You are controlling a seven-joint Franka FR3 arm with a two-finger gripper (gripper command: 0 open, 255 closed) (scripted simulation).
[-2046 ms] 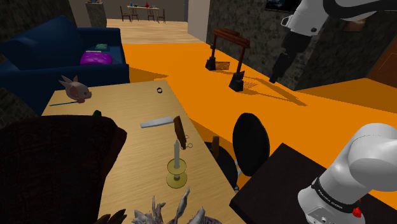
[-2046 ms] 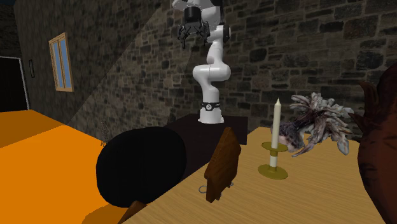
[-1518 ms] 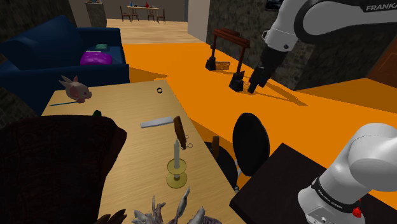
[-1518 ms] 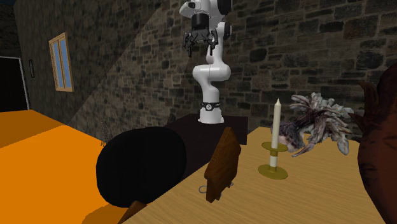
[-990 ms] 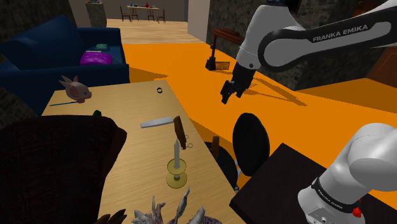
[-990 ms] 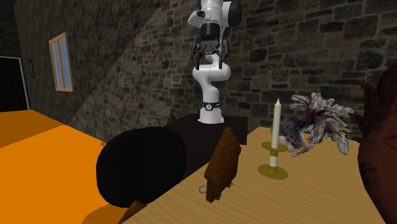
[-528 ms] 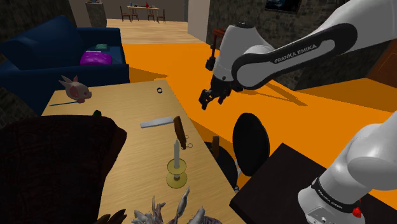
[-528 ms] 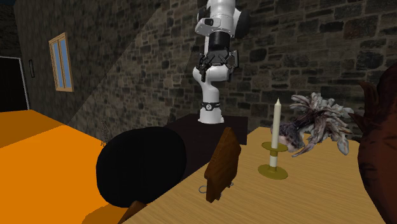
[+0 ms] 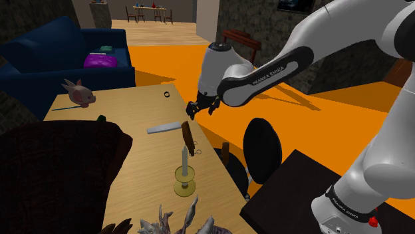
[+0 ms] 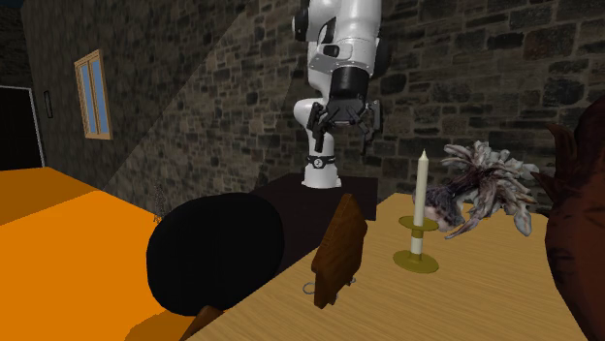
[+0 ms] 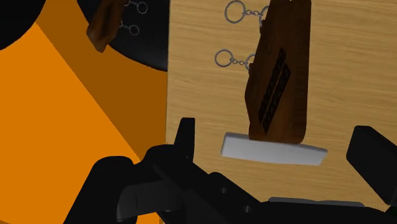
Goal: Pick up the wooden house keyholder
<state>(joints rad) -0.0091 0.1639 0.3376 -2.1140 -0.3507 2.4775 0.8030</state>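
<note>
The black hand (image 9: 191, 113) hangs above the tabletop (image 9: 126, 113), its fingers (image 11: 184, 137) spread wide and holding nothing. Almost directly beneath it a flat grey strip (image 11: 273, 148) lies on the wood. Just past that strip the brown wooden house keyholder (image 11: 277, 76) stands upright on its edge, untouched and in line with the gap between the fingers. Key rings (image 11: 224, 58) on short chains lie beside it. Farther on stands a white candle (image 9: 184, 159) in a yellowish holder.
</note>
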